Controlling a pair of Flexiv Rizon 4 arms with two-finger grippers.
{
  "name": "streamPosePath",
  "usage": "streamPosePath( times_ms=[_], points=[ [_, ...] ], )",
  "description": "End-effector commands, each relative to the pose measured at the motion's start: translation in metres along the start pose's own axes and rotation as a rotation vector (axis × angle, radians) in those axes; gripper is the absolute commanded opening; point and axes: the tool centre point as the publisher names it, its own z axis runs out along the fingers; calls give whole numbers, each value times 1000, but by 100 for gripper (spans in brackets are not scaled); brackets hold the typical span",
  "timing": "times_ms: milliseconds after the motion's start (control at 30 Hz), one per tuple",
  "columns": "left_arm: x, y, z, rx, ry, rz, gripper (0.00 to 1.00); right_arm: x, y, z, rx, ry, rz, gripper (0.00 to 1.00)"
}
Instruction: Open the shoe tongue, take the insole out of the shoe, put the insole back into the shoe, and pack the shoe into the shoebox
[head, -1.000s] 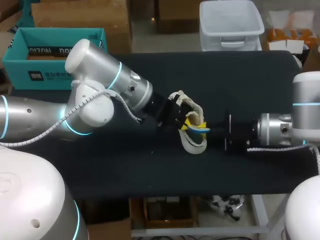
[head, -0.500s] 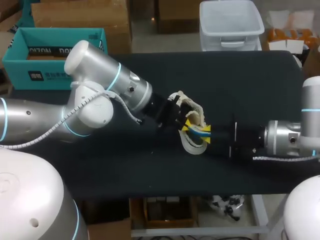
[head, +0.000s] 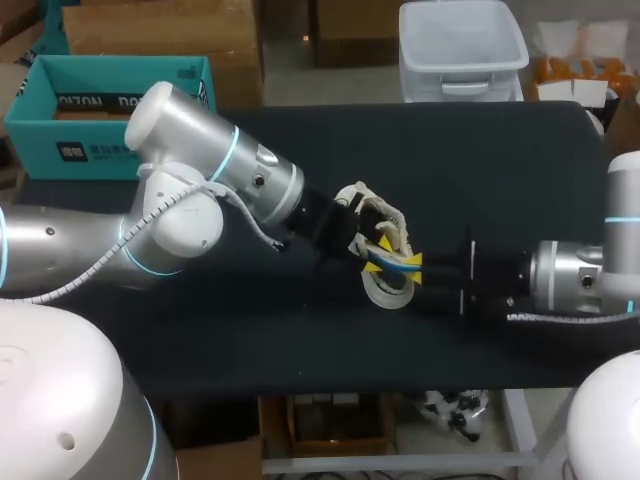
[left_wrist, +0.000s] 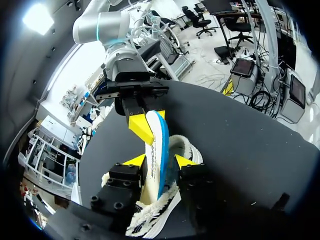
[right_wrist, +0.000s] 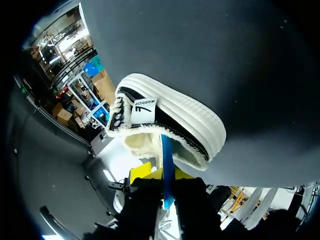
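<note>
Now the right gripper (right_wrist: 163, 176) pinches one end of the insole (right_wrist: 166, 150). The long insole points left into the open top of the shoe (right_wrist: 175, 117). The left gripper (left_wrist: 159, 161) is part open around the insole, near the middle of the table (head: 480, 170). I think the right arm does the sliding.

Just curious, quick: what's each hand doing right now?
Left hand: part open around the insole.
Right hand: closed on the insole.
</note>
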Motion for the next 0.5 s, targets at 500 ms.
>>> streamPosePath(
  times_ms=[500],
  points=[
    [-7,28,17,-73,8,-45,0,10,37,24,57,-27,31,0]
  ],
)
